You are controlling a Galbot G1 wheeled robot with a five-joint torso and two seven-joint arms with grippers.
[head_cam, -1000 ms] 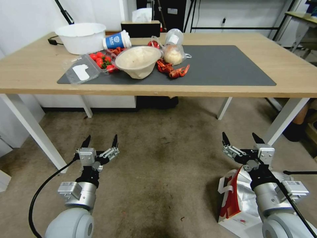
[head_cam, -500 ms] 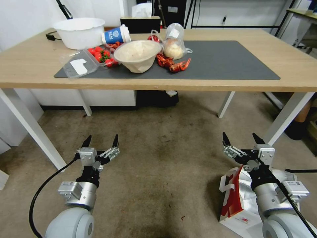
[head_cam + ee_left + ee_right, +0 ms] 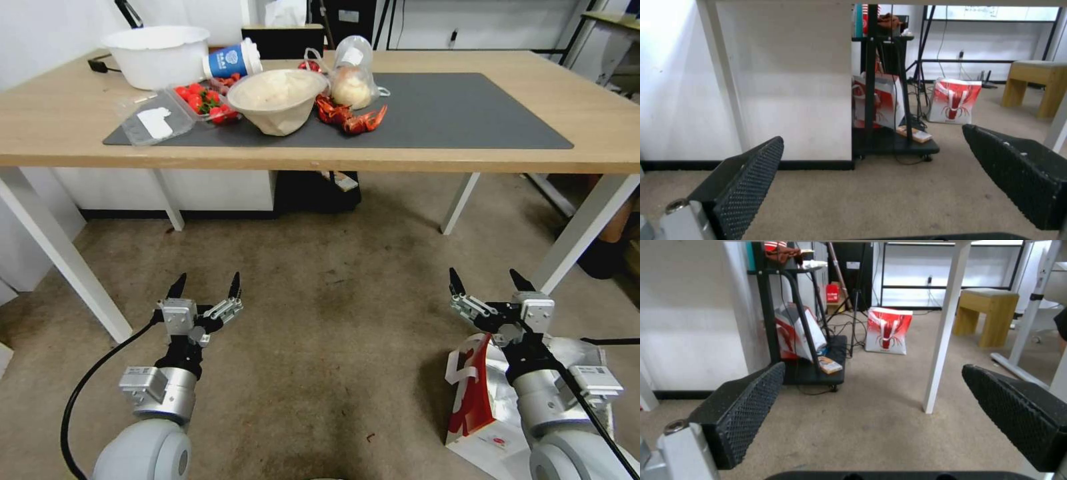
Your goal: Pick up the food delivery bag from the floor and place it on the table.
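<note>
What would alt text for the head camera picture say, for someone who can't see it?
A red-and-white food delivery bag stands on the carpeted floor beside the robot's right hand. The right hand and the left hand are open and hold nothing. Ahead is a light-wood table bearing food.

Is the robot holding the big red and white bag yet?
No, nothing is held. The left claw and right claw are both open in the air, and the food delivery bag sits on the floor under the right arm.
</note>
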